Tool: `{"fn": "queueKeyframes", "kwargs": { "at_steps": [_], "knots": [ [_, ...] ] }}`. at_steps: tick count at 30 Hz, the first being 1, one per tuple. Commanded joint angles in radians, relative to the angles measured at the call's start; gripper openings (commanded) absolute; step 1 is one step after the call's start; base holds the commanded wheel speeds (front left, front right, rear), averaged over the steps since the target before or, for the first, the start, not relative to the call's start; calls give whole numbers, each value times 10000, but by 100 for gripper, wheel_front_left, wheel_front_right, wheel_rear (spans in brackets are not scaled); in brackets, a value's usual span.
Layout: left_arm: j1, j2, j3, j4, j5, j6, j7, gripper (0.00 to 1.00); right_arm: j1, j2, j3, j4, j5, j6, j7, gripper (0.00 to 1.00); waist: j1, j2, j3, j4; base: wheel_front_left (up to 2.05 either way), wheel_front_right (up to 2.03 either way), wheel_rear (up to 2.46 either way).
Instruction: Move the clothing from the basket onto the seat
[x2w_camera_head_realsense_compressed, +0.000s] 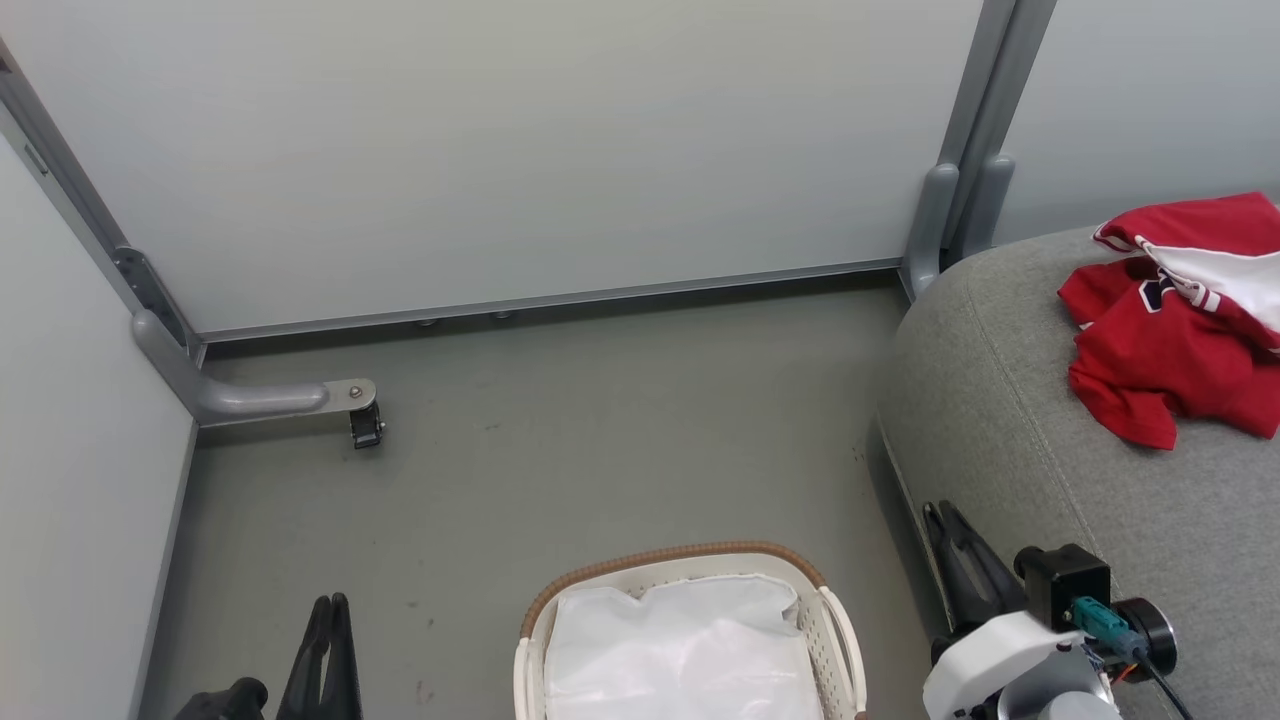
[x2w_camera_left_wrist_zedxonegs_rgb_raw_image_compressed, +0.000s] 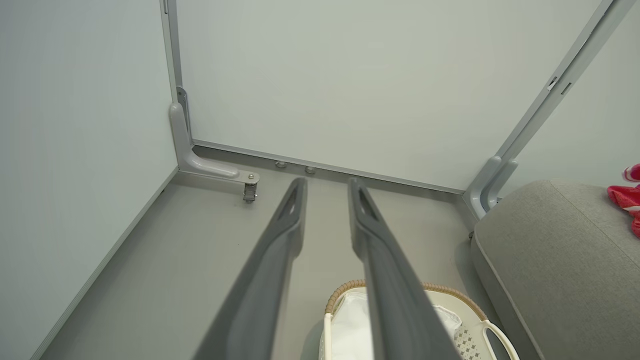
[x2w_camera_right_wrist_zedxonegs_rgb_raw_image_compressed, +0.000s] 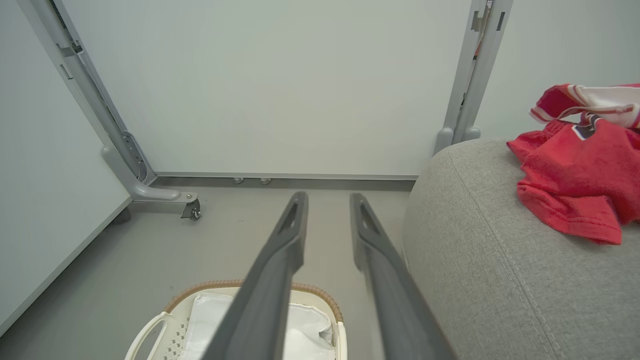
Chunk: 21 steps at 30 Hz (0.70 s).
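1. clothing (x2w_camera_head_realsense_compressed: 1170, 330): red jerseys with white panels, heaped on the seat (x2w_camera_head_realsense_compressed: 1000, 420) toward its far right.
2. basket (x2w_camera_head_realsense_compressed: 660, 570): set on the floor just beside the seat; white liner (x2w_camera_head_realsense_compressed: 680, 650) is seen inside.
3. left gripper (x2w_camera_left_wrist_zedxonegs_rgb_raw_image_compressed: 326, 182): fingers are parted by a narrow gap, nothing pinched, held above the floor.
4. right gripper (x2w_camera_right_wrist_zedxonegs_rgb_raw_image_compressed: 327, 197): fingers are likewise narrowly parted, nothing pinched.

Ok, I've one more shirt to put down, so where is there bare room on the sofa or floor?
The sofa cushion is bare at its rounded end, left of the red jerseys. The floor is bare from the caster foot across to the cushion, beyond the laundry basket. Crowded: the cushion's far right, under the jerseys.
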Motion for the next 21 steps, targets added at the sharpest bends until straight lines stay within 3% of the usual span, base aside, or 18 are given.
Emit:
{"fn": "queueKeyframes", "kwargs": {
  "at_steps": [1, 21],
  "knots": [
    [-22, -2, 13, 31, -102, -2, 31, 0, 8, 3, -23, 24, 114, 0, 35, 0, 1, 1, 1, -1, 0, 0, 0],
    [-646, 6, 397, 24, -3311, -73, 995, 0, -52, -16, -573, -304, 3850, -3, 986, 0, 1, 18, 47, -48, 0, 0, 0]
  ]
}}
